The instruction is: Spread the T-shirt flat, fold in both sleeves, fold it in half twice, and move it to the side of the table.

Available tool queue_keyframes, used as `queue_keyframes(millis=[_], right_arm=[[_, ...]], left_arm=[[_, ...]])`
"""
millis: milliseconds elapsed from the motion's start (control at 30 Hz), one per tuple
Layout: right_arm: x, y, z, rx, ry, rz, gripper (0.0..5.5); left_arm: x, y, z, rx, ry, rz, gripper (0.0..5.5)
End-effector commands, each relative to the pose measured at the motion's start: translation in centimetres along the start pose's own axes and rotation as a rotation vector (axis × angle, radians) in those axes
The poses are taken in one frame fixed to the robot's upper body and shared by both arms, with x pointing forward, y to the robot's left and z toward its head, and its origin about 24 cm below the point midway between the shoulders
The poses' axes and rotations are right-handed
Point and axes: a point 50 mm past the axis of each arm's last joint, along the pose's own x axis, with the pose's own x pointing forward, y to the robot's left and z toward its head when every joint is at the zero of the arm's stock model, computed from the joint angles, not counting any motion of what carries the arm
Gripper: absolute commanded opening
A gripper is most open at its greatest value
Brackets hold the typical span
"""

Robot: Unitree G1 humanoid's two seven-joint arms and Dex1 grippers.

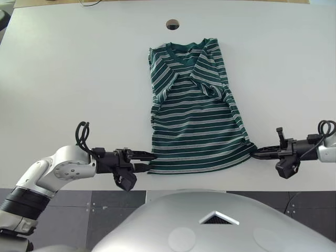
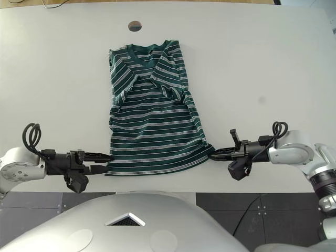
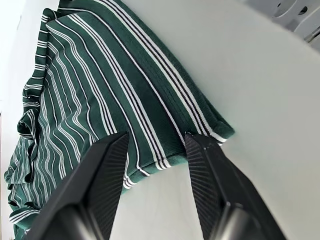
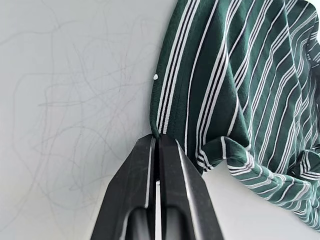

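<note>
The T-shirt [image 1: 194, 115] lies collar-end nearest the cable hole [image 1: 172, 24]; with the right tool [image 1: 257, 153] clamped on one hem corner farthest from that hole, close the left tool [image 1: 148, 161], standing apart over the side edge beside the other corner, before tensioning the hem evenly.

Hem corner of T-shirt [image 4: 225, 75] swallowed between closed fingertips of my right gripper [image 4: 158, 138]; pinched bit hidden. Shirt cut off by picture edges in both wrist views. Bunched sleeve [image 1: 212, 89] lies over chest, covering cloth beneath. My left gripper [image 1: 151, 161] is over side edge beside other hem corner, fingers apart; contact with cloth unclear. My finger bases run off frame. Hole [image 1: 172, 24] in table [image 1: 79, 68]: inside too small to tell.
</note>
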Motion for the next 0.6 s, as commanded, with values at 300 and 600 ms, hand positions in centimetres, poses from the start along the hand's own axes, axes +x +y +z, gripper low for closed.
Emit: queue_keyframes(millis=[300, 600], right_arm=[[1.4, 3.2, -0.3, 0.091, 0.023, 0.181, 0.1], [1.5, 3.1, -0.1, 0.091, 0.018, 0.177, 0.1]], left_arm=[[-1.0, 5.4, 1.7, 0.006, -0.06, 0.155, 2.07], [-2.0, 2.6, 0.0, 0.017, 0.04, 0.027, 2.07]])
